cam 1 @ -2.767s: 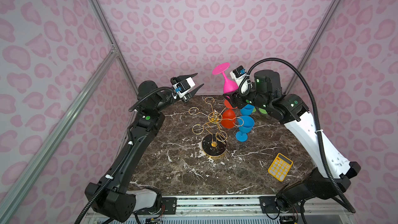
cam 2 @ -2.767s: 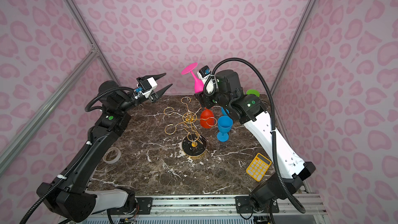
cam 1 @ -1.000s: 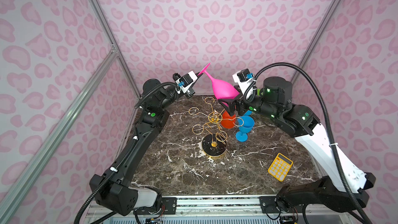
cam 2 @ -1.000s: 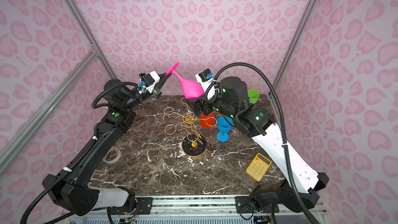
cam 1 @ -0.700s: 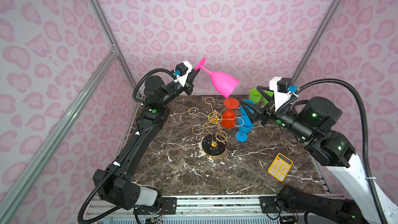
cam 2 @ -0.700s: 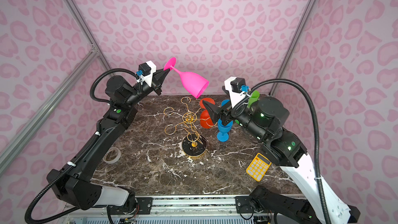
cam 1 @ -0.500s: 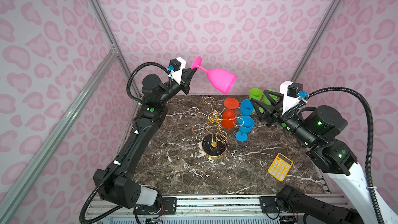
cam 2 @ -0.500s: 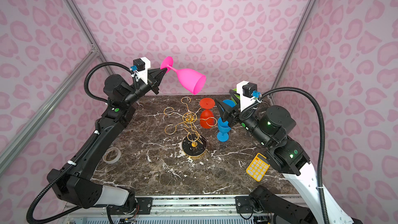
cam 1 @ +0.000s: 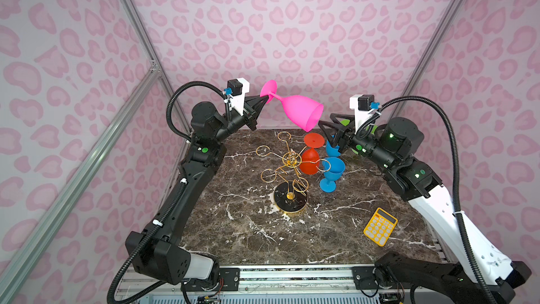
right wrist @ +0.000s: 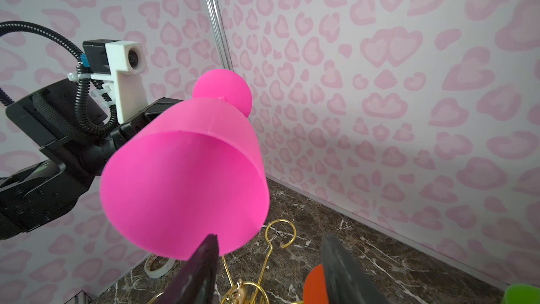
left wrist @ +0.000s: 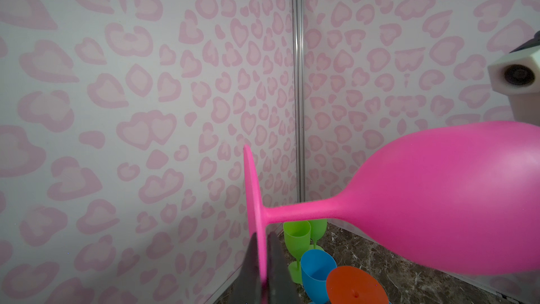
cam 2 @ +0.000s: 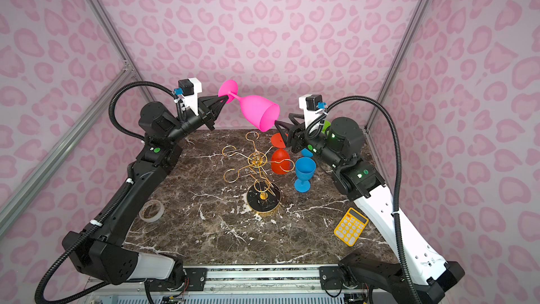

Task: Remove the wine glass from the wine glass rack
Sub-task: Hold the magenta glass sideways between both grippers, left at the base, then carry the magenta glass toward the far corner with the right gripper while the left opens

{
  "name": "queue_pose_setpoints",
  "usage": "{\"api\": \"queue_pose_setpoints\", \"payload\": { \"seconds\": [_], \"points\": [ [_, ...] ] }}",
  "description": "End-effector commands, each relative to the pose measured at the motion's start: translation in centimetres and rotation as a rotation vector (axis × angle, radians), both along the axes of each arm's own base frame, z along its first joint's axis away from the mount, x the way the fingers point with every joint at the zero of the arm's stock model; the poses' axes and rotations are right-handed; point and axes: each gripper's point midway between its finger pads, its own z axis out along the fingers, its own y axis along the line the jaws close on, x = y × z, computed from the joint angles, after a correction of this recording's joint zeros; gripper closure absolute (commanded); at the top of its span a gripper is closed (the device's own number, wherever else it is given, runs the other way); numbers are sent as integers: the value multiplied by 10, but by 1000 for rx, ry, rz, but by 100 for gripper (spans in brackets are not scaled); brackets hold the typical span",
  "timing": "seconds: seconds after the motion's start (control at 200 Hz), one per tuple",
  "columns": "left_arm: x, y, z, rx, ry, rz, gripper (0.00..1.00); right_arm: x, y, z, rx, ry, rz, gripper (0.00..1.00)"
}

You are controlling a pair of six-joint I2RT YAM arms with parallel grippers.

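Note:
A pink wine glass [cam 1: 298, 111] [cam 2: 257, 111] hangs tilted in the air above the table, bowl mouth toward the right arm. My left gripper [cam 1: 264, 99] [cam 2: 223, 99] [left wrist: 264, 258] is shut on its round foot. The right gripper [cam 1: 325, 130] [cam 2: 280, 130] [right wrist: 268, 258] is open just below the bowl's rim, with nothing between its fingers. Under them stands the gold wire wine glass rack [cam 1: 292, 159] [cam 2: 257, 159] on its round black base [cam 1: 290, 200]. A red wine glass [cam 1: 309, 162] [cam 2: 280, 162] hangs upside down from one arm.
A blue glass [cam 1: 331, 171] stands upright right of the rack, another blue one [cam 1: 331, 149] behind it. Green glasses [left wrist: 296, 235] stand at the back right corner. A yellow calculator [cam 1: 380, 226] lies front right, and a tape roll [cam 2: 151, 210] lies at the left.
The left gripper has taken the pink glass from the right gripper by its foot. The right gripper drew back to the right, then returned under the bowl's rim with its jaws narrower.

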Motion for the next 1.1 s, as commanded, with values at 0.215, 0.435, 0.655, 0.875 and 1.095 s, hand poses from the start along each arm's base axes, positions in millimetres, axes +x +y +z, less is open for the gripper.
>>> {"api": "queue_pose_setpoints", "payload": {
  "seconds": [0.215, 0.435, 0.655, 0.875, 1.095],
  "points": [
    [-9, -6, 7, -21, -1, -75, 97, 13, 19, 22, 67, -49, 59, 51],
    [-14, -9, 6, -19, 10, -107, 97, 20, 28, 24, 73, -45, 84, 74],
    [-10, -8, 6, -37, 25, -100, 93, 19, 28, 25, 82, -30, 88, 96],
    [-7, -6, 8, -46, 30, -80, 67, 10, 13, 37, 91, -35, 42, 100],
    [-10, 3, 12, -37, -6, -15, 29, -8, -37, 53, 62, -63, -132, 100]
  ]
}}
